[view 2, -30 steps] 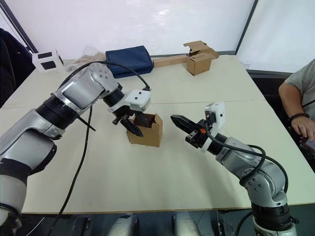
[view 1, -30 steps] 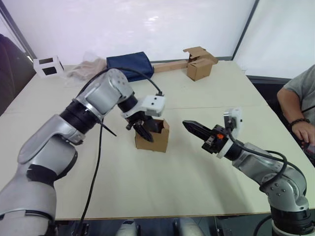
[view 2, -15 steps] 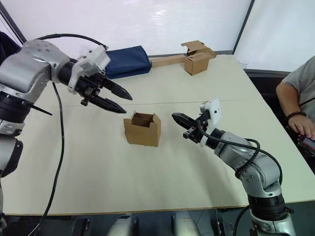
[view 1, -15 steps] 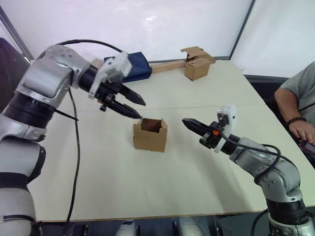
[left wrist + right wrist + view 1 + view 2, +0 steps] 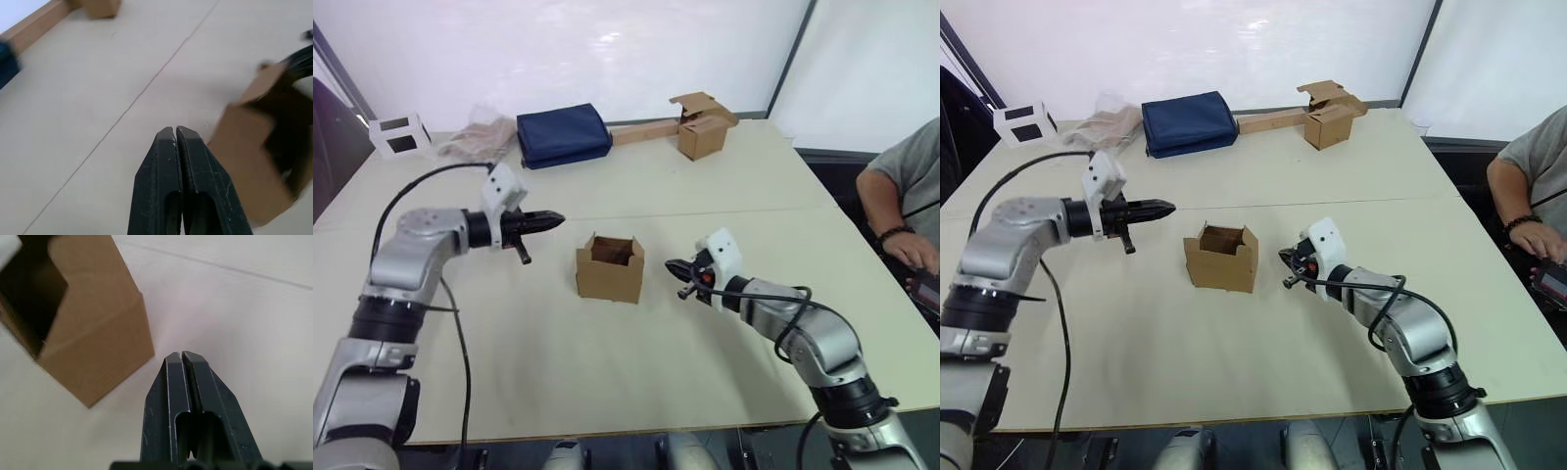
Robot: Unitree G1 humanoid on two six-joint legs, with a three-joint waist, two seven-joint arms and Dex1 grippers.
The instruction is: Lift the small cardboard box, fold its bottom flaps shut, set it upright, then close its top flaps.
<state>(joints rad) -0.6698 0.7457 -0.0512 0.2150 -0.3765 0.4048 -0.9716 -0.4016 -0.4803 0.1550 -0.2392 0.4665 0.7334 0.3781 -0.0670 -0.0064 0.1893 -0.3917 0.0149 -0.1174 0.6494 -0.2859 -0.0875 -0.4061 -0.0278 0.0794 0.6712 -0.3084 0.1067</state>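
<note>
The small cardboard box [image 5: 610, 272] stands upright in the middle of the table, its top open. Its top flaps [image 5: 633, 249] stick up around the opening, and the bottom flaps are hidden under it. My left gripper [image 5: 558, 219] is shut and empty, level with the box's top and a short way to its left, pointing at it. My right gripper [image 5: 670, 265] is also shut and empty, low over the table just right of the box. The right wrist view has the box [image 5: 93, 333] close beside the closed fingertips [image 5: 172, 363].
A second cardboard box [image 5: 703, 132] with loose flaps sits at the back right beside a wooden plank [image 5: 641, 132]. A folded blue cloth [image 5: 563, 135], crumpled plastic [image 5: 480, 137] and a white cube frame [image 5: 396, 134] line the back. A person [image 5: 901, 206] sits at the right edge.
My left gripper came up out of the box's open top, swung away to the left, dropped lower and shut. My right gripper moved down and closer to the box's right side.
</note>
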